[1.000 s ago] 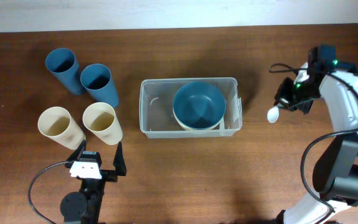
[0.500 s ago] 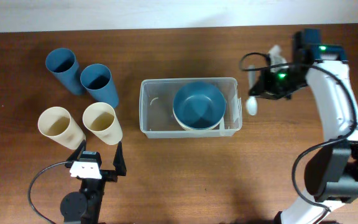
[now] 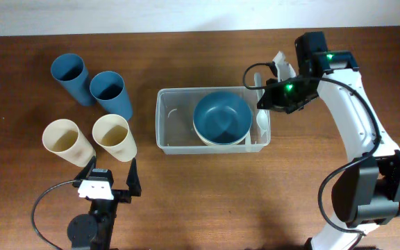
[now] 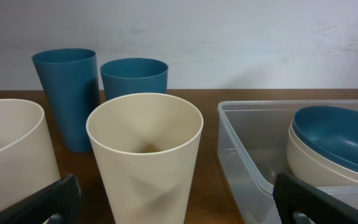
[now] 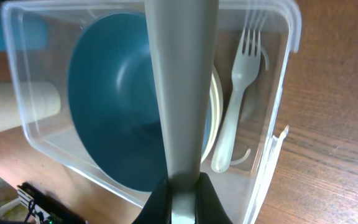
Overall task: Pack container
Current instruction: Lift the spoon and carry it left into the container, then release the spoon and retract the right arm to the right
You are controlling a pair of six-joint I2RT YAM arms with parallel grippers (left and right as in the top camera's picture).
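Note:
The clear container (image 3: 174, 126) sits mid-table with a blue bowl (image 3: 221, 117) nested in a cream bowl inside it. A white fork (image 5: 236, 106) lies along its right end. My right gripper (image 3: 275, 94) hovers over that end, shut on the handle of a white spoon (image 5: 180, 81), whose head hangs above the container's right end. In the right wrist view the jaws (image 5: 182, 186) pinch the handle over the container (image 5: 272, 155) and the blue bowl (image 5: 114, 93). My left gripper (image 3: 110, 180) rests open near the front edge, just in front of a cream cup (image 4: 145, 149).
Two blue cups (image 3: 68, 75) (image 3: 110, 92) and two cream cups (image 3: 64, 139) (image 3: 113, 135) stand left of the container. In the left wrist view the container's left wall (image 4: 247, 155) rises to the right of the cream cup.
My right gripper has carried the spoon leftward, from beside the container's right side to above its right end. The left arm has not moved.

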